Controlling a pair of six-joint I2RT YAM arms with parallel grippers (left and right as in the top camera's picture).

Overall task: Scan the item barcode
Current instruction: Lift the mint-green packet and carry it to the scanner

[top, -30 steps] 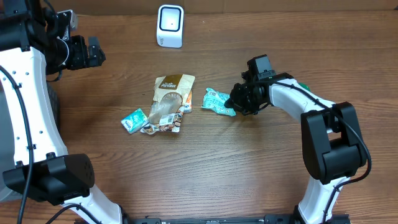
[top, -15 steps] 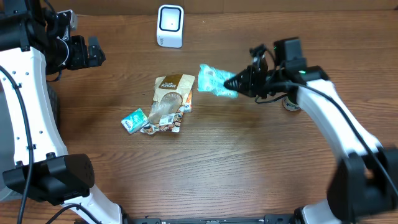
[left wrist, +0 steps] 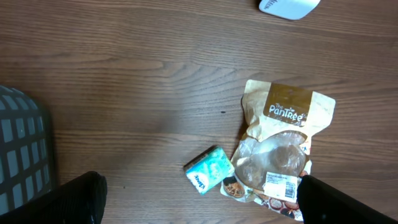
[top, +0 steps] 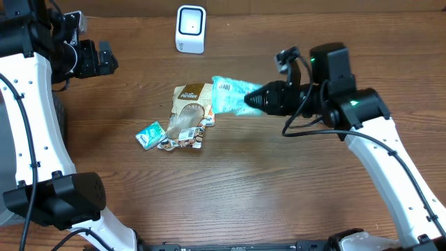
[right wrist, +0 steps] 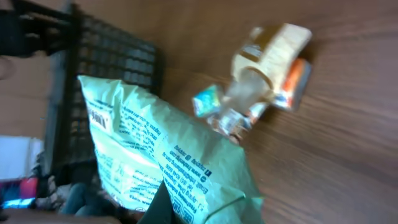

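The right pincer (top: 259, 100) is clamping one end of the green packet (top: 230, 94), holding it above the table (top: 230, 181). Its long axis is pointing leftward from the pincer, and the white scanner (top: 190, 28) is standing beyond the free end, farther back. The barcode there seems to be facing upward. The left pincer (top: 109, 59) is gaping, empty.

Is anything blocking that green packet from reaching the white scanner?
Nothing visible. The right gripper holds the green packet, and only bare table lies between it and the white scanner; the brown pouch sits aside.
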